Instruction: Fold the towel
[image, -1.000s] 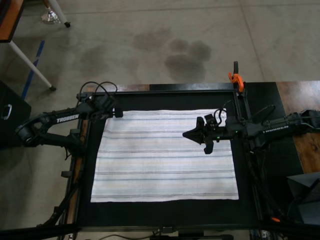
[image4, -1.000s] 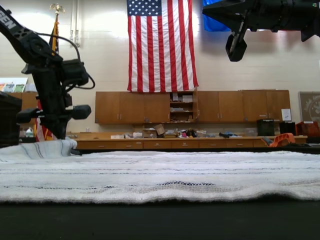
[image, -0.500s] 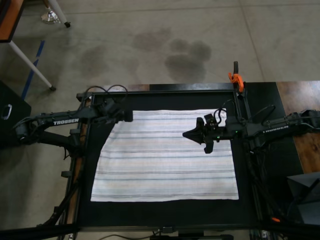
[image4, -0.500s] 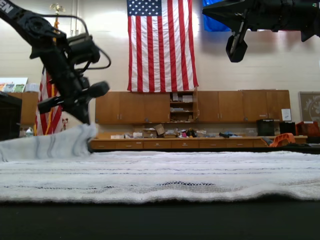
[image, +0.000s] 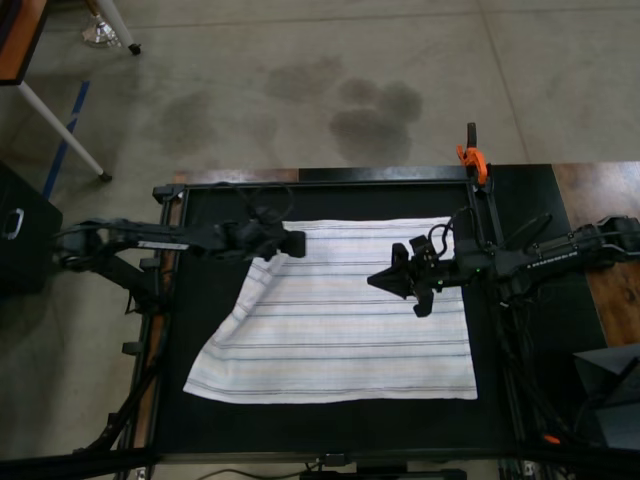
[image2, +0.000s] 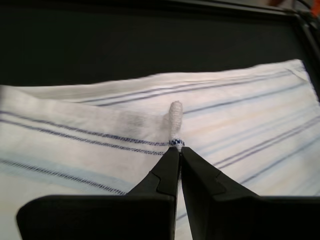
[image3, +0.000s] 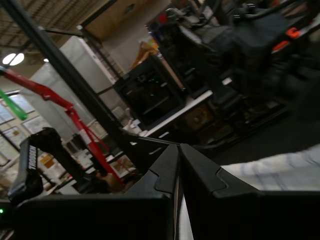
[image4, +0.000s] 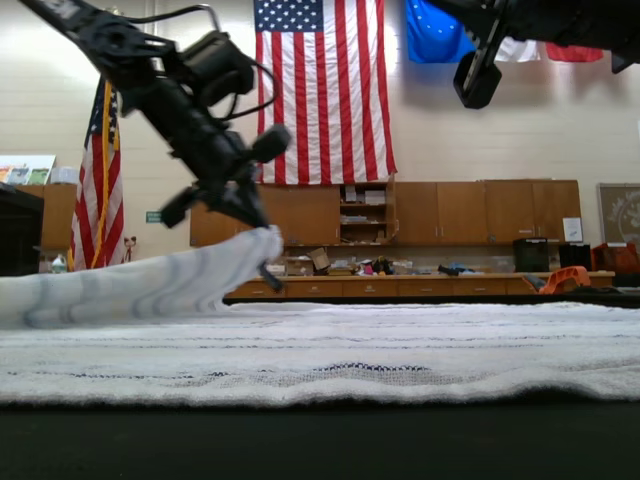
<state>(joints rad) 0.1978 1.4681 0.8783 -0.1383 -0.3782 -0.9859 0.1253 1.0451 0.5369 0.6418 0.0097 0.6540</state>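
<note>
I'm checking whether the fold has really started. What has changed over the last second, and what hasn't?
The left hand, shut on a corner of the towel, has lifted it and carried it toward the top view's right, peeling that end up and over. It already held the corner a second ago. The right hand, shut and empty, hovers above the towel as before, tilted a little; the rest of the towel lies flat on the black table.

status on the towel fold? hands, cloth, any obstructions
Left hand shut on towel corner, lifted off the mat. Right hand shut, empty, above the towel. Rest of towel flat. Nothing in the way.
</note>
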